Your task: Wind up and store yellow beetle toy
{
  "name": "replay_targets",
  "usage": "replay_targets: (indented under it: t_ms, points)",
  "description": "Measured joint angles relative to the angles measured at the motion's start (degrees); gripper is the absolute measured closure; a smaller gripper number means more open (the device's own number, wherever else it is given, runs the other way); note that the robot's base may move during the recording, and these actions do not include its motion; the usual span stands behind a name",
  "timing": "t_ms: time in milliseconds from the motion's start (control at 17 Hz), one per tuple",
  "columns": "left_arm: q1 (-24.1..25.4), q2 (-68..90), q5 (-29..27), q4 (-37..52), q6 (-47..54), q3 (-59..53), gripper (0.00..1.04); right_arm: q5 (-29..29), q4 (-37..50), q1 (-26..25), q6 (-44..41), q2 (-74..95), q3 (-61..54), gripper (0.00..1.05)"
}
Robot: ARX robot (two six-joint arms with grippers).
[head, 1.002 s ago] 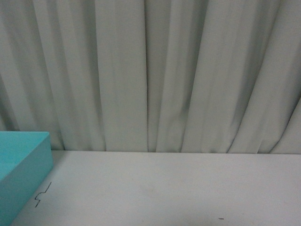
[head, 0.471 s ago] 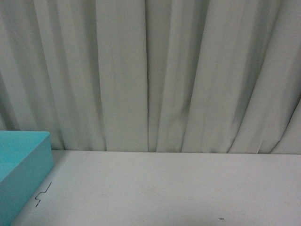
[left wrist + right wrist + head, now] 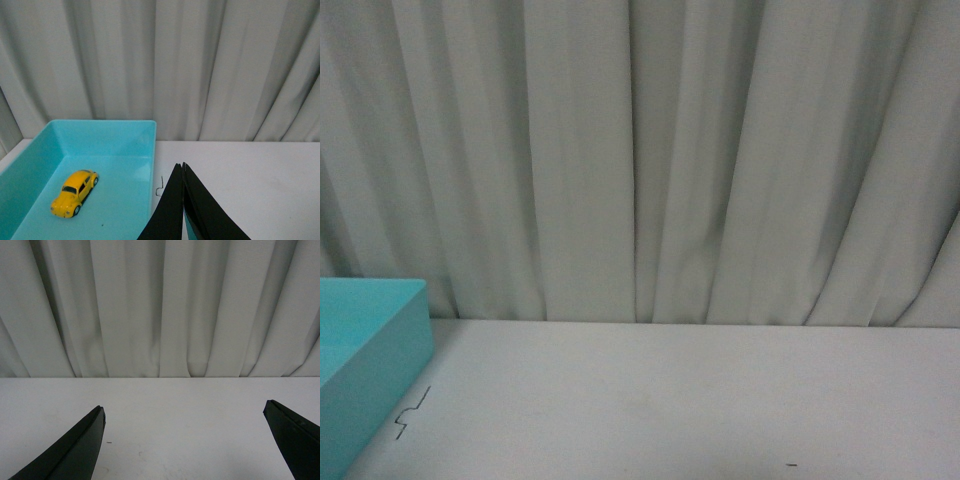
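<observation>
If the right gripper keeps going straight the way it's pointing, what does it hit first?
Nothing on the table lies ahead of the open right gripper; the curtain behind looks like first contact, though depth is unclear.

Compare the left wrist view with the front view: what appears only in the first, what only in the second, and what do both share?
Only the left wrist view shows the yellow beetle toy, lying on the floor of the turquoise bin, and the left gripper, its black fingers pressed together and empty. Only the front view shows a small dark dash on the table. Both show the bin, the white table, the squiggly mark beside the bin, and the pale curtain.
</observation>
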Motion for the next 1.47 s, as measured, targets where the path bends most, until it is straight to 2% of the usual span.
replay_targets:
  t_ms: [413, 471, 707, 1179, 1238, 1473]
  points:
    - [0.00, -9.20, 0.00, -6.97, 0.00, -1.60, 1.03, 0.00, 0.00, 0.00, 0.00, 0.00, 0.00, 0.07]
    - [0.00, -16.00, 0.15, -17.11, 0.00, -1.55, 1.03, 0.02, -0.02, 0.00, 0.02, 0.00, 0.00, 0.07]
    - [0.00, -18.71, 0.00, -16.96, -0.02, -1.55, 1.03, 0.00, 0.00, 0.00, 0.00, 0.00, 0.00, 0.07]
    - [0.00, -18.71, 0.00, -17.09, -0.09, -1.55, 0.12, 0.00, 0.00, 0.00, 0.00, 0.00, 0.00, 0.07]
    - [0.00, -18.71, 0.00, -17.09, -0.07, -1.55, 0.05, 0.00, 0.00, 0.00, 0.00, 0.00, 0.00, 0.07]
    - [0.00, -18.71, 0.00, -17.09, -0.09, -1.55, 0.07, 0.00, 0.00, 0.00, 0.00, 0.00, 0.00, 0.07]
